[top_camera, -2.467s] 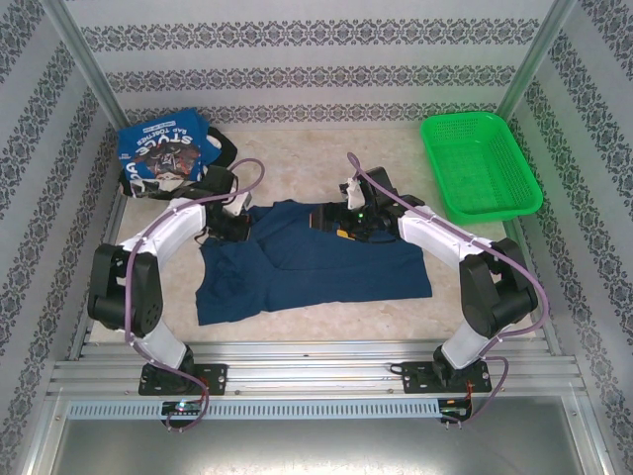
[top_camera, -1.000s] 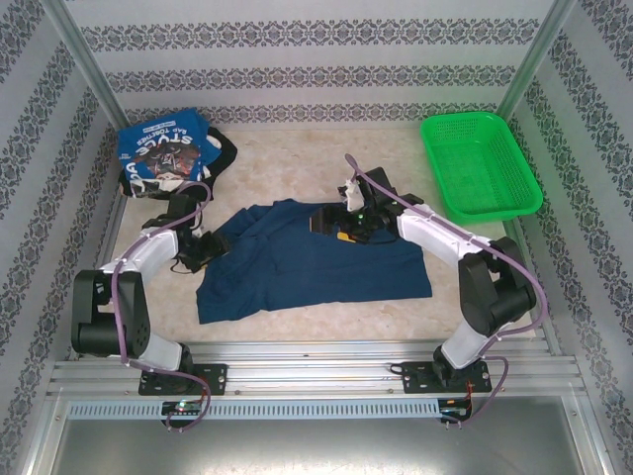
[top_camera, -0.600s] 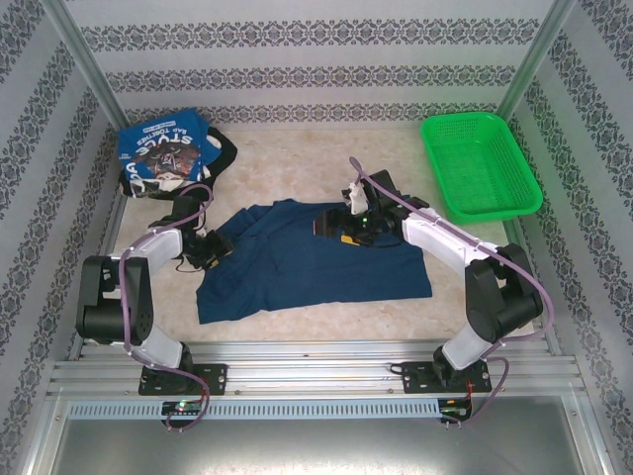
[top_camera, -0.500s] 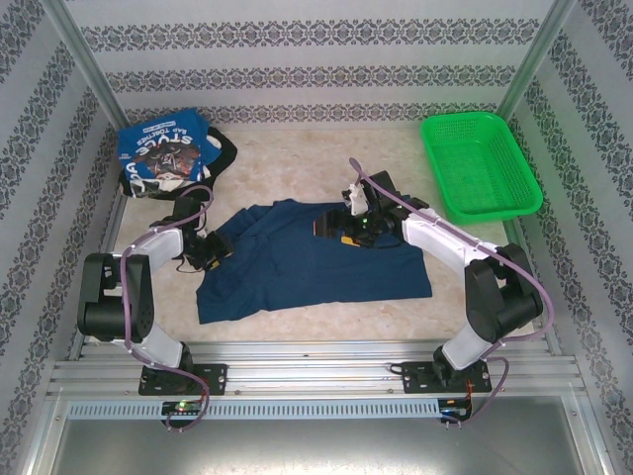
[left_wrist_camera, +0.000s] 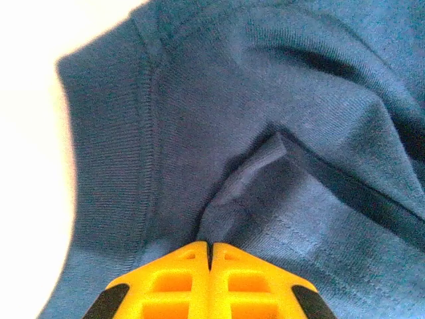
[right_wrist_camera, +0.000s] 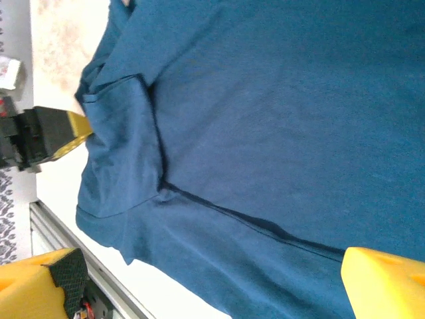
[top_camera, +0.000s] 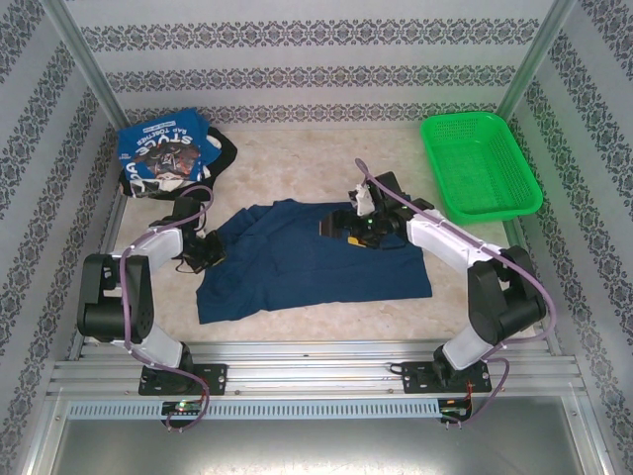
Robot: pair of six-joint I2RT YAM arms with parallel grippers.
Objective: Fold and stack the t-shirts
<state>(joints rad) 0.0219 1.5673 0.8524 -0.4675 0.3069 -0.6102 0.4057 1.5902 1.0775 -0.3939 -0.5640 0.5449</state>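
At the table's (top_camera: 297, 163) far-left corner the blue tee (top_camera: 158, 158) reads "RAP TOGETHER"; left claw (left_wrist_camera: 210, 246) pinches the navy tee's (top_camera: 316, 269) sleeve, open right claw (top_camera: 336, 228) has shifted right.

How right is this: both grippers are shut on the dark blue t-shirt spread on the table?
Not fully right. The left gripper is shut on the dark blue t-shirt spread on the table, but the right gripper is open. The right wrist view shows its yellow fingers wide apart above the cloth.
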